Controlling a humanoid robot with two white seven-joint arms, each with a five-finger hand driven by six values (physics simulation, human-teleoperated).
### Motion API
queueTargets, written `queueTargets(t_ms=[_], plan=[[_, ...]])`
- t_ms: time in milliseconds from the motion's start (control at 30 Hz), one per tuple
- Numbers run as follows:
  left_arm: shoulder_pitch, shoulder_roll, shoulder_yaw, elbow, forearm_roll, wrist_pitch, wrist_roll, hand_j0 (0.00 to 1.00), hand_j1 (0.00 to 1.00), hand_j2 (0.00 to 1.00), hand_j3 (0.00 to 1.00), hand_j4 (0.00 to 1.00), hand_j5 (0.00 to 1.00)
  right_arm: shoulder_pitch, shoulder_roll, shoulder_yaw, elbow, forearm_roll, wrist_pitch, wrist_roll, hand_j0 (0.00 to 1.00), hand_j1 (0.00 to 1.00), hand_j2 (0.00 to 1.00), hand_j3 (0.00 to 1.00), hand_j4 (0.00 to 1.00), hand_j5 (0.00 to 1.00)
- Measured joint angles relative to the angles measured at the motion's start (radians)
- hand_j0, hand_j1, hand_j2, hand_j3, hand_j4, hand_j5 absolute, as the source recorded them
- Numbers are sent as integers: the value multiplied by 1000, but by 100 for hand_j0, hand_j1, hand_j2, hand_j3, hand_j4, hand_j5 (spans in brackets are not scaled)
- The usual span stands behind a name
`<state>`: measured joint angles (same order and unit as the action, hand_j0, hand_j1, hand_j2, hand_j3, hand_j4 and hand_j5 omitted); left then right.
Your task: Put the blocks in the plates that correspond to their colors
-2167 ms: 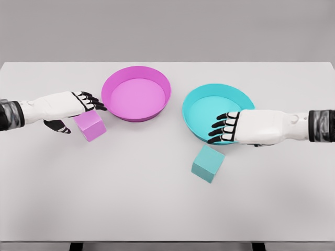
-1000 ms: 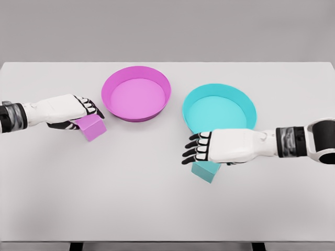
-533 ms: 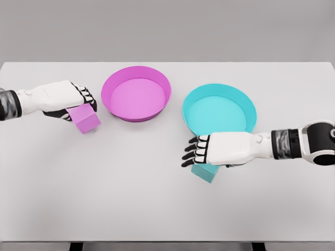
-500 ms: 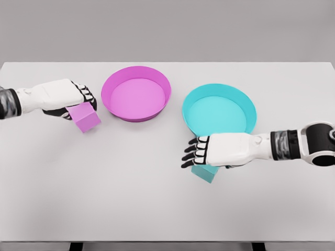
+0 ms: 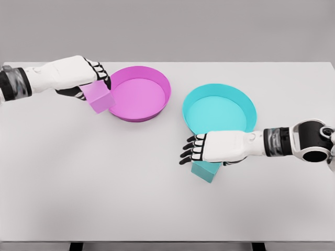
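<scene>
left hand [image 5: 84,73] grips pink block [image 5: 99,97] by pink plate [image 5: 137,94] | right hand [image 5: 207,149] fingers flat, apart, over teal block [image 5: 205,171]

Left hand [image 5: 84,76] raised with fingers curled closed; right hand [image 5: 207,149] low, fingers extended.

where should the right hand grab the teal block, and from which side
Take the teal block by two opposite flat side faces, coming from above. It sits on the table near the teal plate, and the right hand is over it, so a top pinch looks simplest.
</scene>
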<state>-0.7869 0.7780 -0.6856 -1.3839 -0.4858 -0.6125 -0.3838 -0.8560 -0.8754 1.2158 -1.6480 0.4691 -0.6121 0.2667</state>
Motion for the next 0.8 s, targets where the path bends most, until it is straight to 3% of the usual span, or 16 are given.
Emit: queueTargets(t_ms=[300, 333, 467, 567, 633, 800], plan=[[-25, -176, -1, 43, -65, -1, -43, 42, 42, 42, 42, 42, 42, 5, 3, 0, -8, 10, 0, 11, 100, 100, 100, 100, 100, 100], [-25, -187, -1, 45, -71, -1, -44, 44, 44, 44, 44, 44, 44, 5, 2, 1, -10, 12, 0, 12, 96, 96, 96, 96, 96, 96], [-32, -208, 0, 50, -78, -1, -45, 58, 58, 58, 58, 58, 58, 5, 2, 0, -17, 13, 1, 16, 84, 84, 84, 84, 84, 84], [-32, -213, 8, 58, -75, 6, -42, 90, 90, 90, 90, 90, 90, 5, 2, -2, -21, 8, 2, 22, 77, 77, 77, 77, 77, 77], [-32, -214, 17, 63, -73, 12, -41, 100, 100, 100, 100, 100, 100, 5, 3, -3, -23, 8, 2, 25, 77, 77, 77, 77, 77, 77], [-41, -204, 38, 69, -62, 12, -40, 100, 100, 100, 100, 100, 100, -5, 3, -7, -27, 13, 1, 28, 70, 70, 70, 70, 70, 70]])
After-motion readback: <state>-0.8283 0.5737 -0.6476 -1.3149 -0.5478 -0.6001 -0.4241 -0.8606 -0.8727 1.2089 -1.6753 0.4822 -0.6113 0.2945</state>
